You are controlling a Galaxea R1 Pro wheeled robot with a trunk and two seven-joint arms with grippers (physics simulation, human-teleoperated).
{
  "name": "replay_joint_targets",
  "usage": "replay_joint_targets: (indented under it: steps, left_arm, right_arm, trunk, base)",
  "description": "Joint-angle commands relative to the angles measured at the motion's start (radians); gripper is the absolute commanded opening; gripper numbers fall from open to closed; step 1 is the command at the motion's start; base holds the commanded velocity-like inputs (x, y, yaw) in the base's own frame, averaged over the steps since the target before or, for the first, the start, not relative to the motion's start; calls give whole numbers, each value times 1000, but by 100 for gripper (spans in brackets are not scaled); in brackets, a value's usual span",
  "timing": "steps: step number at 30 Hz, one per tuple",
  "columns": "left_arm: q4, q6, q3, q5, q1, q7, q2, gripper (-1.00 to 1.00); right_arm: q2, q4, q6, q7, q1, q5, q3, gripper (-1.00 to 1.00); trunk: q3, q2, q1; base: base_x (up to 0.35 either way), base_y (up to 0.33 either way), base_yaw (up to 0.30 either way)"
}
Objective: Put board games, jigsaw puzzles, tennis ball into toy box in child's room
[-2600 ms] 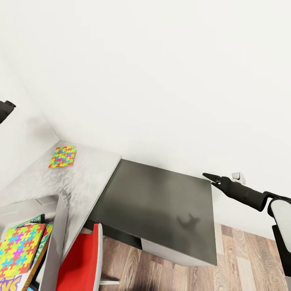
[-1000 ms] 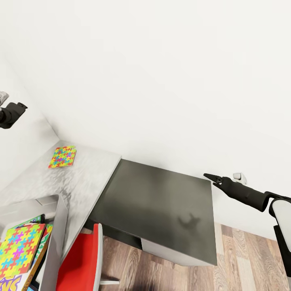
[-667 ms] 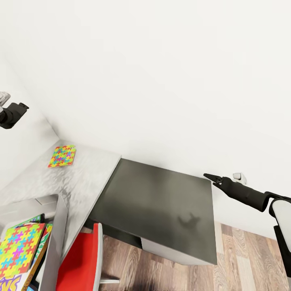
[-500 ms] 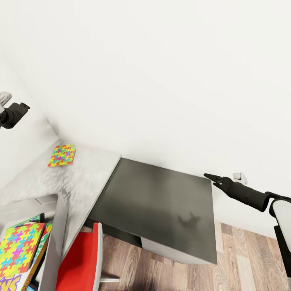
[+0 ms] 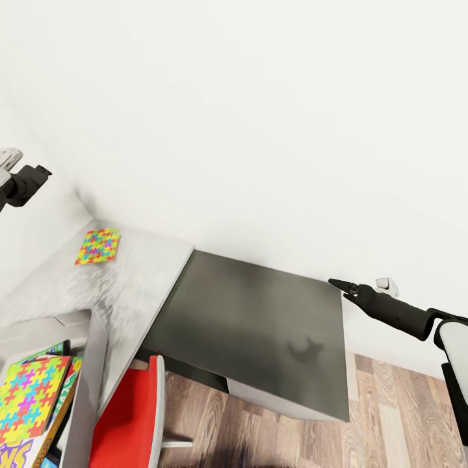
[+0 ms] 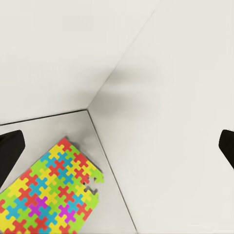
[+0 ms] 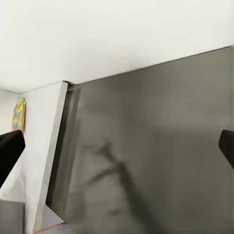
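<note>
White walls corner a grey table (image 5: 130, 286) holding one jigsaw puzzle (image 5: 97, 246); both pincers spread

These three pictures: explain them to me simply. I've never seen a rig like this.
This is a simulated two-armed robot on wheels. The big picture comes from its head camera, looking down; the other two come from cameras on each wrist.

The right end effector hangs over a dark cabinet top, holding nothing; the right wrist view shows its fingers spread wide apart. The left end effector is raised over the far corner of the grey table, also open and holding nothing.

One colourful jigsaw puzzle lies flat on that table. Another jigsaw puzzle already sits in the toy box, beside a red chair.
</note>
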Motion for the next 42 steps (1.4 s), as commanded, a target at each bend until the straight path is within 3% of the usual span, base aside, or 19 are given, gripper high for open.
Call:
replay_joint_targets:
  steps: [1,27,42]
  left_arm:
    - [-2,4,-4,7,0,6,0,100]
    - [6,2,-5,5,11,7,-21,100]
    - [9,-37,-3,7,44,8,-30,100]
  right_arm:
    - [0,0,5,10,-1,10,-1,100]
    - [-1,0,5,12,2,7,-2,100]
    - [-2,0,5,12,6,4,-2,100]
  trunk:
    - [-3,-2,0]
    - [-45,-2,0]
    - [-69,-2,0]
  base:
    - [0,0,0]
    - [0,0,0]
    - [0,0,0]
